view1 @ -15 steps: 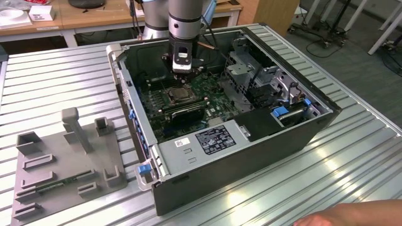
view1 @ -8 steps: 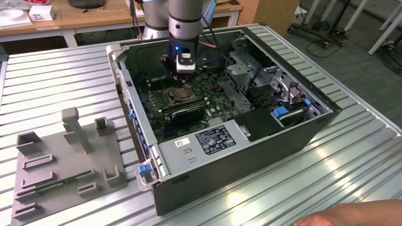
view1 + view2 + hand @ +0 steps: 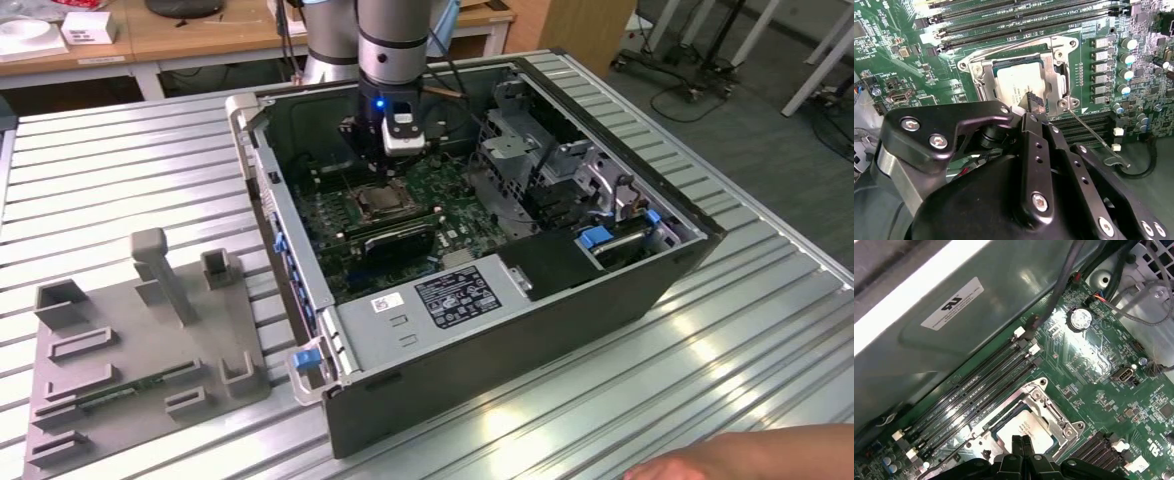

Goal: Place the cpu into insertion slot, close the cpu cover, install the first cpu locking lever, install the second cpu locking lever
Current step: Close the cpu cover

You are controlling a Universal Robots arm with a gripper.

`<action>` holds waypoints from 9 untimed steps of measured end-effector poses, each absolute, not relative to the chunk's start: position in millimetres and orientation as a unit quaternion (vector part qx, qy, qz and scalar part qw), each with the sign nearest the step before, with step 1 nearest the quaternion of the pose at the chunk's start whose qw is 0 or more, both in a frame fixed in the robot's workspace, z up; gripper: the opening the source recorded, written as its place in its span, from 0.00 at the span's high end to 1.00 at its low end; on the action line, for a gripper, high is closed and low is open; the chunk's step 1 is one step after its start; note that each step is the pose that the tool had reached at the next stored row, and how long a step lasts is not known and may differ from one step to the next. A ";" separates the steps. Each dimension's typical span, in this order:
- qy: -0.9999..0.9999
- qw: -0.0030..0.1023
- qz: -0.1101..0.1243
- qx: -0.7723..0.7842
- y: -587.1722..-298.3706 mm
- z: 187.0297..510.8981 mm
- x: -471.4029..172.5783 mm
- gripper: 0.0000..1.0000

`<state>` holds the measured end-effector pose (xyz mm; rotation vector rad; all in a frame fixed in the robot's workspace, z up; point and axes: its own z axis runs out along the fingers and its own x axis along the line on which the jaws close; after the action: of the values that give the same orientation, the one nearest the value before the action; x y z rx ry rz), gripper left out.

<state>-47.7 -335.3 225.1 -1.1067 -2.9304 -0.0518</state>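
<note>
the arm is reaching down into the open computer case [image 3: 507,380], and the gripper [image 3: 1021,440] is hanging straight over the insertion slot [image 3: 380,205] on the green motherboard [image 3: 1094,375]. in both wrist views its two narrow fingers are lying pressed together with nothing clamped between them, and the tips are pointing down at the middle of the socket. the cpu [image 3: 1015,85] is sitting in the slot directly under the fingertips, pale face up; whether the tips are touching it or hovering just above it i cannot tell. the cpu cover [image 3: 1053,82] is lying flat around the chip, its silvery frame ringing the fingertips on all sides. a thin wire locking lever [image 3: 1089,131] is sticking out from the cover's corner off to one side of the fingers, angling away across a bank of black slots. a second lever [image 3: 1004,46] is lying along the cover's edge beyond the fingertips, next to the long memory slots [image 3: 969,390]; whether it is latched i cannot tell. in the exterior view the grey power supply box [image 3: 441,300] is sitting in the case, well apart from the gripper.
</note>
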 end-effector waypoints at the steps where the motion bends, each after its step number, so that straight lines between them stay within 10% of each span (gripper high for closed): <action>1: -0.935 0.004 -0.017 -0.353 -335.2 225.0 -47.7 0.89; 9: -0.940 0.005 -0.017 -0.341 -335.2 225.0 -47.7 0.89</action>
<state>-47.7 -335.2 225.0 -1.0687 -2.9440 -0.0517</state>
